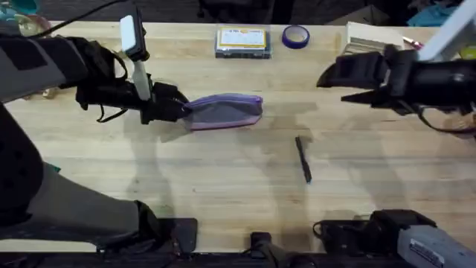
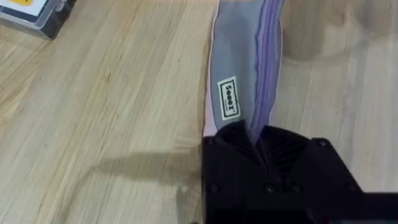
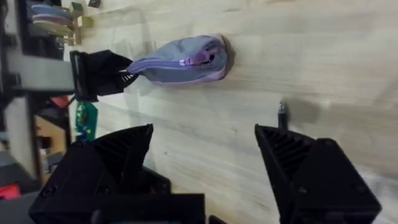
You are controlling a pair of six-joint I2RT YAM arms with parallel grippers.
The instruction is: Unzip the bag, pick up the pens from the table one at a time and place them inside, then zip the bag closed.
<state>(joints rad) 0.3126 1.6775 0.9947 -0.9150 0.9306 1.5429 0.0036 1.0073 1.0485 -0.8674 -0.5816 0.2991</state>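
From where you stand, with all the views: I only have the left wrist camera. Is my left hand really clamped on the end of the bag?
Observer: Yes. Overhead, the left hand pinches the bag at its left end.
Operator: Where is the zipper pull?
Observer: The right wrist view shows it near the bag's far end, away from your grip; the zipper looks closed.
Operator: And the right hand?
Observer: The right hand is open, above the table, apart from the bag.
Operator: Any pens?
Observer: One pen lies on the table, right of the bag and nearer the bases.
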